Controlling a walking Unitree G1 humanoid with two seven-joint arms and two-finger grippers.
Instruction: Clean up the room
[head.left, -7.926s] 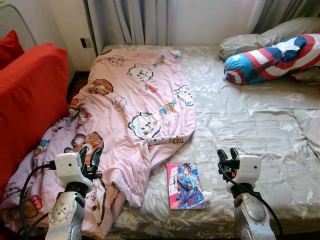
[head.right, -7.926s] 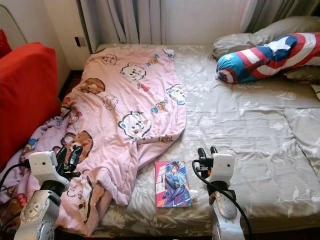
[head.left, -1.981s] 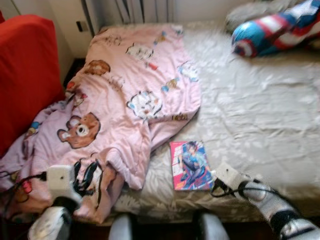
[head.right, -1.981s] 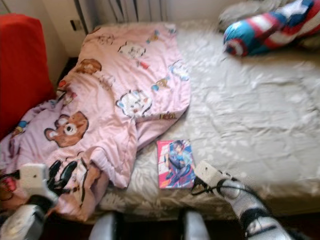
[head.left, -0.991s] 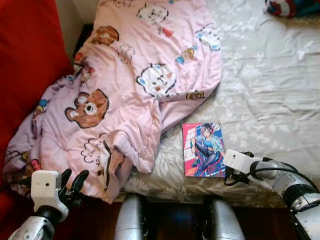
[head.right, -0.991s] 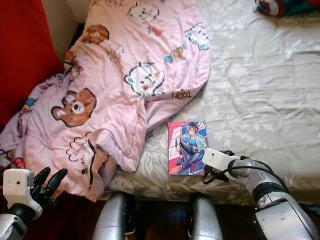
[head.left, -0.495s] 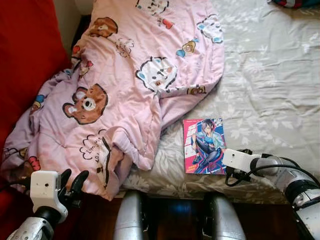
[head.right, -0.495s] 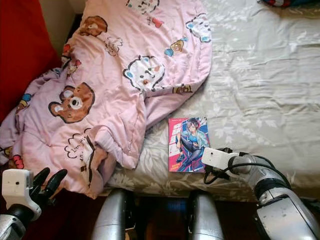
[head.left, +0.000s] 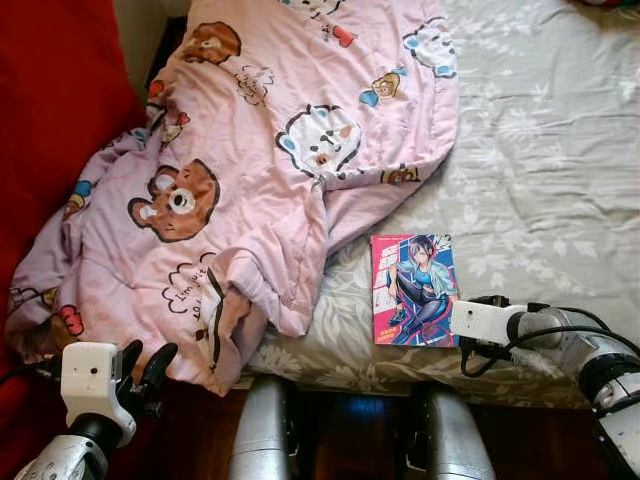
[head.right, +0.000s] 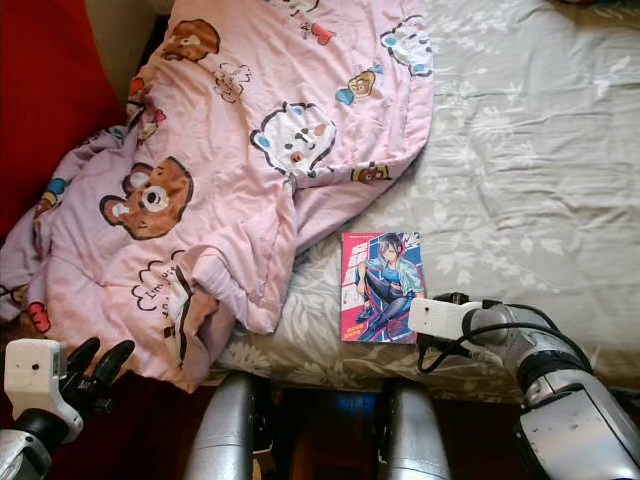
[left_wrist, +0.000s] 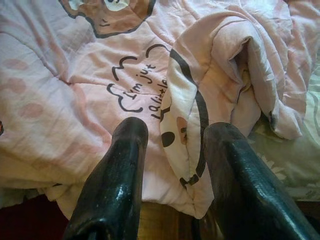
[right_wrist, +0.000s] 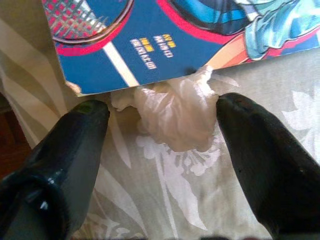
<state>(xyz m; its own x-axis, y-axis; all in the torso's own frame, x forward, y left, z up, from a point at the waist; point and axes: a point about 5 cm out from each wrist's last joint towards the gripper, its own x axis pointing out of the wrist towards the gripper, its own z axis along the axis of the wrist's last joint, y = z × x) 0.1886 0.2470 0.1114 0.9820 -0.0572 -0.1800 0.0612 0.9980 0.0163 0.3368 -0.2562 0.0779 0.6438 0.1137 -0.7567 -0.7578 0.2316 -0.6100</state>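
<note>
Your right end effector (right_wrist: 165, 150) is wide open, holding nothing, straddling what looks like a crumpled wrapper (right_wrist: 175, 117) on the bed (head.left: 540, 150), tucked against the book (head.left: 413, 289). Push lower before closing, sparing the sheet.

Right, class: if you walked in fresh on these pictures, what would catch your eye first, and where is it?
The pink cartoon-print blanket sprawls over the left side of the bed, spilling off its near edge. A bright comic book lies beside it near the bed's front edge. The right gripper, fingers open, straddles a crumpled white wad at the book's edge.
</note>
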